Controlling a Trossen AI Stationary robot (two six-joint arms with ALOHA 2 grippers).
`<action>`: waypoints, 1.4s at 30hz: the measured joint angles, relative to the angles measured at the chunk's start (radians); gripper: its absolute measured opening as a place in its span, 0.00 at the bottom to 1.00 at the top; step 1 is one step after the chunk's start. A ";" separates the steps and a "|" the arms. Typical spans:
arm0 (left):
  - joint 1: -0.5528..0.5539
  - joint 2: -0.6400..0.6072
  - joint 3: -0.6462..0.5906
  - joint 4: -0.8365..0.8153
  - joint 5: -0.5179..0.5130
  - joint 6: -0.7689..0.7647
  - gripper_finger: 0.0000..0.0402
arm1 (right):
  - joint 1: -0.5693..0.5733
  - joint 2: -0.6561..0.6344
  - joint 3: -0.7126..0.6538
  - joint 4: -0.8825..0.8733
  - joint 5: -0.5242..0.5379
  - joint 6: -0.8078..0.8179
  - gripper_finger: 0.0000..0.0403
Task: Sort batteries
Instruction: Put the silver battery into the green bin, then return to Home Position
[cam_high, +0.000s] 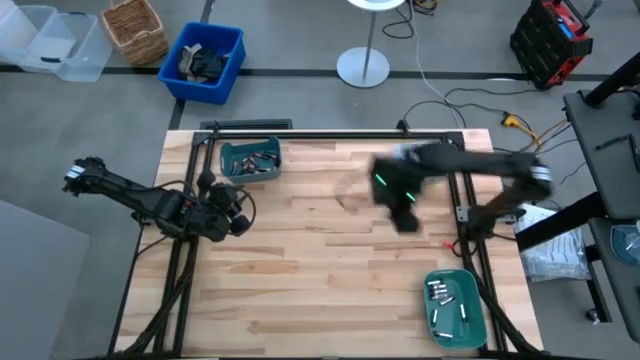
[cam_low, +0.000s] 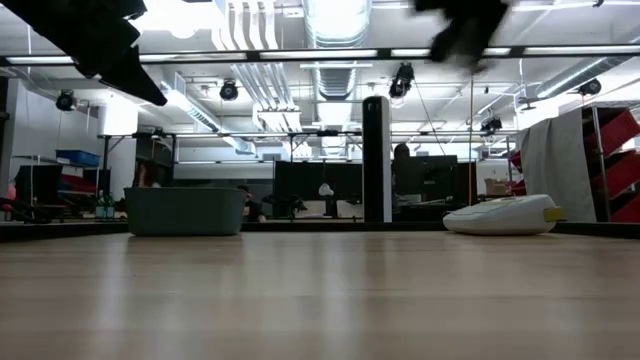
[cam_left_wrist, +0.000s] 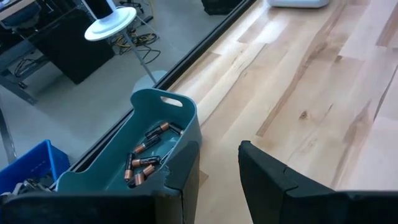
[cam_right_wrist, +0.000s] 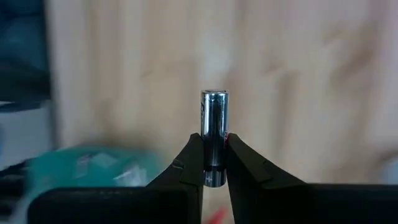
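Observation:
My right gripper (cam_high: 405, 215) hangs over the middle-right of the table and is shut on one silvery-white battery (cam_right_wrist: 214, 134). Several more silvery cells lie in the teal bin (cam_high: 455, 308) at the near right corner, blurred in the right wrist view as the bin (cam_right_wrist: 81, 168). Dark, copper-ended batteries (cam_left_wrist: 144, 162) lie in the teal bin (cam_high: 250, 160) at the far left. My left gripper (cam_high: 235, 212) waits open at the table's left side, near that bin (cam_left_wrist: 155, 143), touching nothing. My right gripper pinches the silvery battery between its two fingertips (cam_right_wrist: 193, 162), low on the cell's body (cam_right_wrist: 214, 168). The cell stands along the fingers and its upper end (cam_right_wrist: 214, 96) sticks out beyond the tips. It is lifted clear of the table.
A grey-white label maker (cam_low: 500, 215) lies at the far right of the table. The far-left teal bin (cam_low: 185, 211) stands on the wood in the low view. Bare wooden table (cam_high: 330, 270) stretches between the two bins. A small red thing (cam_high: 447, 243) lies by the right frame.

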 joint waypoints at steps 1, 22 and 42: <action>0.000 0.004 0.000 0.004 0.000 0.000 0.23 | 0.055 -0.064 -0.047 -0.002 -0.001 0.056 0.09; 0.000 0.043 0.022 0.057 -0.039 0.053 0.23 | 1.356 -0.428 -0.716 0.387 0.421 1.274 0.09; 0.000 0.103 0.127 0.089 -0.038 0.063 0.23 | 1.365 -0.342 -0.702 0.362 0.473 1.432 0.24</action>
